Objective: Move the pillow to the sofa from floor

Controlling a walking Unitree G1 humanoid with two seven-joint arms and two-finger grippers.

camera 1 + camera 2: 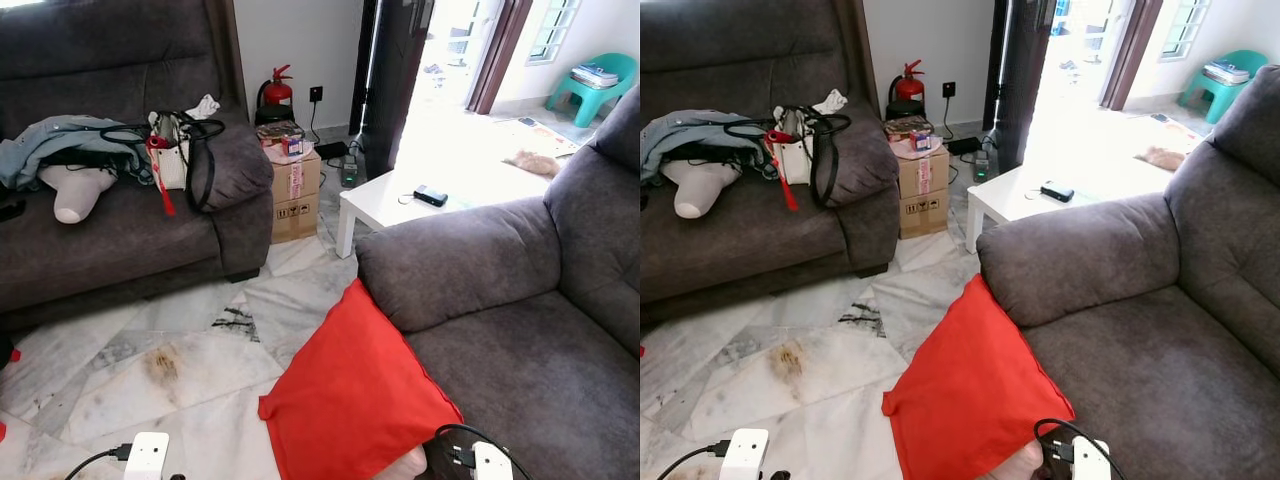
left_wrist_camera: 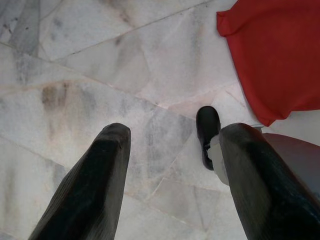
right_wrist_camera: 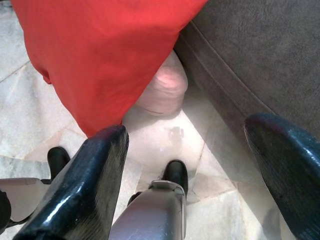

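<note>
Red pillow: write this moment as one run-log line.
red pillow: on floor, leaning on sofa | left gripper: open, empty | right gripper: open, near pillow

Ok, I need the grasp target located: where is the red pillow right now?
The red pillow is on the marble floor, low and right of centre in the eye views, leaning against the front of the grey sofa on the robot's right.

The pillow point(image 1: 355, 400) is plain red. Both sofas point(image 1: 520, 300) are dark grey. The floor point(image 1: 200, 360) is white marble veined grey, with a brown stain. The fire extinguisher point(image 1: 277, 90) is red, the plastic chair point(image 1: 600, 85) teal.
</note>
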